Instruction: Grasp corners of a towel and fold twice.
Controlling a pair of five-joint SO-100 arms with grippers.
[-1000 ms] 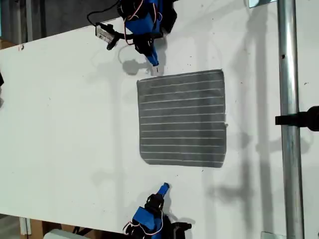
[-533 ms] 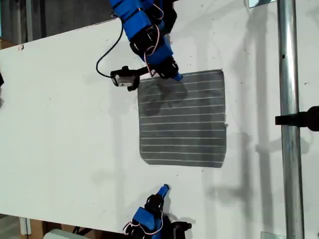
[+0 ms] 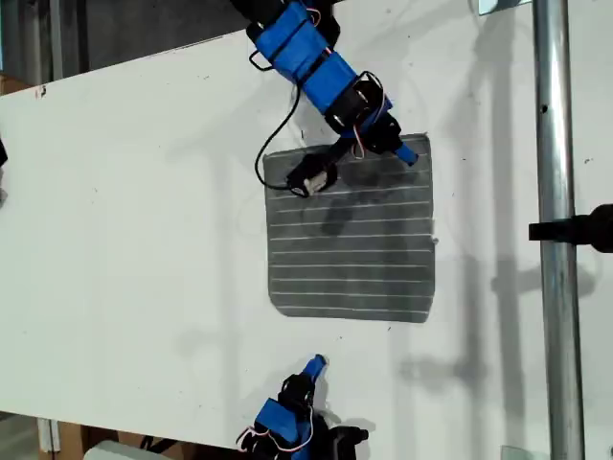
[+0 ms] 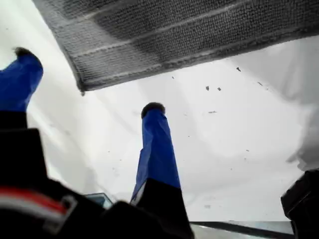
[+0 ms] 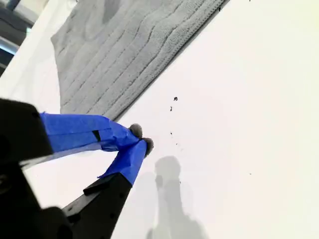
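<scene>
grey striped towel (image 3: 351, 228) flat on white table (image 3: 134, 220), my first tool (image 4: 84, 87) spread wide near a corner (image 4: 82, 85), my second tool (image 5: 141, 139) pinched closed, empty

An arm (image 3: 321, 72) reaches over the flat towel's (image 3: 350, 230) top edge.

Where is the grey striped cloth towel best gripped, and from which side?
Grip a pointed corner, such as the one at the exterior view's upper right, by its hemmed edge. The grey striped cloth towel lies flat on the white table, so come from outside the corner, low along the table, probably slipping one jaw under the hem.
</scene>
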